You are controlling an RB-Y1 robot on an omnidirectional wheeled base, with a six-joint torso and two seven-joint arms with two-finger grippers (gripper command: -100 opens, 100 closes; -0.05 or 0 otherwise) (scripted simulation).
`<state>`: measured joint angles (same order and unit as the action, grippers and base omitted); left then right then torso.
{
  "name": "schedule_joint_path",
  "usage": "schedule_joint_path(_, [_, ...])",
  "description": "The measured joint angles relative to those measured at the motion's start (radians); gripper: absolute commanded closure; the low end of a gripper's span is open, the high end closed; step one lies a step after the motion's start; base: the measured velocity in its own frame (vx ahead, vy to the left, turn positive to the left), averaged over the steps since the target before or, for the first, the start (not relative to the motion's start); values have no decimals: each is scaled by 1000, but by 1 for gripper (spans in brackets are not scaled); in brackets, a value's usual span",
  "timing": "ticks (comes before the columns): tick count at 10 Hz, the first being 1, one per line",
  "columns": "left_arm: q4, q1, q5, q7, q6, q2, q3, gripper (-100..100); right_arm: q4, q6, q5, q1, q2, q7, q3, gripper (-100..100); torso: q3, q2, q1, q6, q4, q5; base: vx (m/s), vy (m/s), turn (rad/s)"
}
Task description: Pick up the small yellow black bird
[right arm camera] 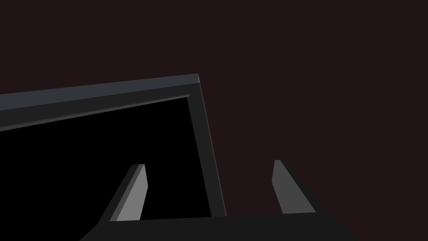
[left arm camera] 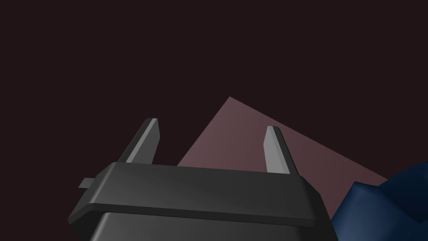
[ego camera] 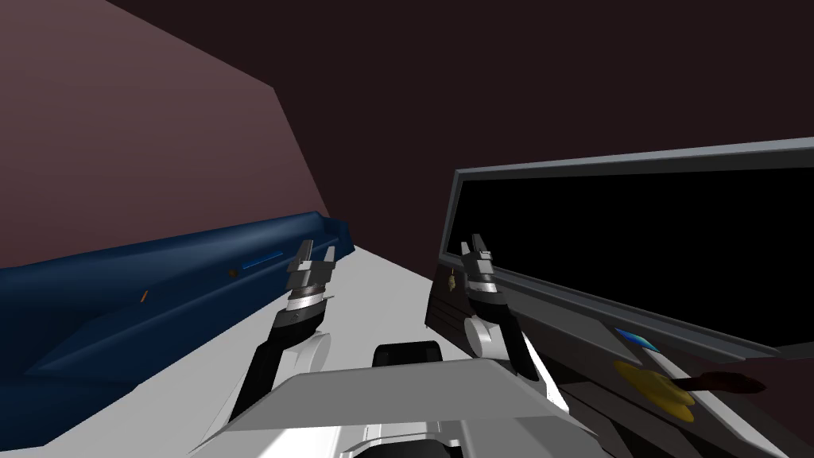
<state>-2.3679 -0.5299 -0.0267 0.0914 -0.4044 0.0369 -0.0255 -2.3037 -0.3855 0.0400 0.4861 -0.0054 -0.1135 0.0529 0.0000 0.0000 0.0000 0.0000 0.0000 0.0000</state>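
The robot stands in a dim room with dark red walls (ego camera: 119, 143) and a white floor (ego camera: 381, 294). Both arms reach forward over the floor, side by side and a little apart.

The left gripper (ego camera: 315, 258) hangs in the air near a long dark blue thing (ego camera: 159, 294) that runs along the wall on the robot's left. Its two fingers are spread wide and hold nothing. In the left wrist view the left gripper (left arm camera: 211, 144) points at the wall (left arm camera: 259, 125), and a bit of the long dark blue thing (left arm camera: 384, 205) shows off to one side.

The right gripper (ego camera: 477, 248) is up by the far corner of a big TV (ego camera: 636, 230) with a black screen and a grey frame. In the right wrist view the right gripper (right arm camera: 211, 190) also has its fingers spread wide, with nothing in them. The corner of the TV (right arm camera: 200, 125) shows past them, between the two fingers.

The TV sits on a dark stand (ego camera: 556, 318) on the robot's right. The small yellow bird (ego camera: 452, 281) stands at the far end of that stand, under the TV's corner. It is just beside the right gripper, on the side toward the left gripper, and the fingers do not touch it. It is too tiny to show its shape.

Nearer the robot on the stand lie a flat yellow thing (ego camera: 656, 390), a small blue thing (ego camera: 636, 340) and a dark red thing (ego camera: 719, 383).
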Motion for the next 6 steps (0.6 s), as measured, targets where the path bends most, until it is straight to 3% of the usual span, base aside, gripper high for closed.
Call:
schedule_joint_path(4, [0, 0, 0, 0, 0, 0, 0, 0, 82, 50, 42, -46, -73, 53, -1, -100, 0, -1, 0, 0, 0, 0, 3, 0, -3])
schedule_joint_path(6, [0, 0, 0, 0, 0, 0, 0, 0, 129, 97, 86, -84, -112, 107, -24, -100, -1, -1, -1, 0, 0, 0, 5, -1, -8])
